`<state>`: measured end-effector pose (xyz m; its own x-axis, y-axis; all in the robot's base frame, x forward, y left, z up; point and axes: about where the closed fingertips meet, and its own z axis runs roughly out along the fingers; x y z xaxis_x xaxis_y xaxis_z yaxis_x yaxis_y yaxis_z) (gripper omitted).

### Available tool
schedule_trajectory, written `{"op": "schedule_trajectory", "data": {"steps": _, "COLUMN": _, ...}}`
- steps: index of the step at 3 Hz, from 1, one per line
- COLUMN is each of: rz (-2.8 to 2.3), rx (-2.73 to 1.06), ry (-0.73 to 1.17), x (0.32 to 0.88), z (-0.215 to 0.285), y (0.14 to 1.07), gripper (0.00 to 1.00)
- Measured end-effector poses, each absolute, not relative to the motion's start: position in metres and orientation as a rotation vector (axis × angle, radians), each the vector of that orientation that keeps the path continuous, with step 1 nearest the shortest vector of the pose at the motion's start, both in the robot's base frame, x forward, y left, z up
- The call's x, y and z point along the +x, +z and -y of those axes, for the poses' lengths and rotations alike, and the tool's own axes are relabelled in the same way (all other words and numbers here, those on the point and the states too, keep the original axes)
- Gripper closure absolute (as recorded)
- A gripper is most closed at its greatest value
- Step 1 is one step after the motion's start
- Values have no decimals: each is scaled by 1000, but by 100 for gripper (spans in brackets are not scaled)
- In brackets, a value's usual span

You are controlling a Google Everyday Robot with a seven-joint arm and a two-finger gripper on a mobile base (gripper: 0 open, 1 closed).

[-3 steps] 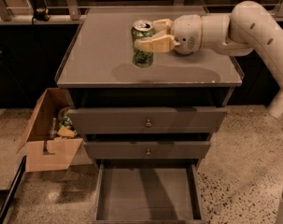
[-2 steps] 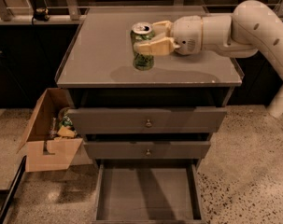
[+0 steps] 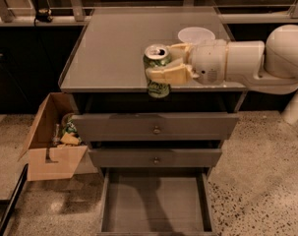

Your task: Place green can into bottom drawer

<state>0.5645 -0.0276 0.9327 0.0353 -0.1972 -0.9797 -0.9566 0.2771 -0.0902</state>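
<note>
Pincer (image 3: pixel 161 61): clamped on can (image 3: pixel 156 54), mid-body.
Can: upright, at desk (image 3: pixel 114 48) front edge; drawer (image 3: pixel 156 205) open below.
Handling: probably light, stiff, slick, dentable; grip sides mid-height.

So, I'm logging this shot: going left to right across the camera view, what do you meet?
Cardboard box → green can, held by the gripper over the front edge of the cabinet top → white arm.

One green can (image 3: pixel 158 86), one white bowl (image 3: pixel 196 34), three drawers (image 3: pixel 156 158), one box (image 3: pixel 54 160), one end effector (image 3: pixel 162 64) (around the can).
</note>
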Motion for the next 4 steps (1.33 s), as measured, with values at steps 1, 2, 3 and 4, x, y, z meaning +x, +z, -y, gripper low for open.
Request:
{"op": "schedule_trajectory", "data": {"steps": 1, "rz": -1420, "rx": -1138, "ry": 901, "x": 551, "z": 28, "y": 915, "gripper": 100}}
{"op": "schedule_trajectory", "data": {"steps": 2, "rz": -1439, "rx": -1093, "ry": 992, "x": 540, "z": 25, "y": 876, "gripper": 100}}
{"op": "schedule_trajectory", "data": {"steps": 3, "rz": -1448, "rx": -1074, "ry": 1038, "x": 536, "z": 22, "y": 856, "gripper": 100}}
{"op": "schedule_trajectory", "data": {"steps": 4, "rz": -1449, "rx": -1074, "ry": 1038, "x": 536, "z": 22, "y": 856, "gripper": 100}}
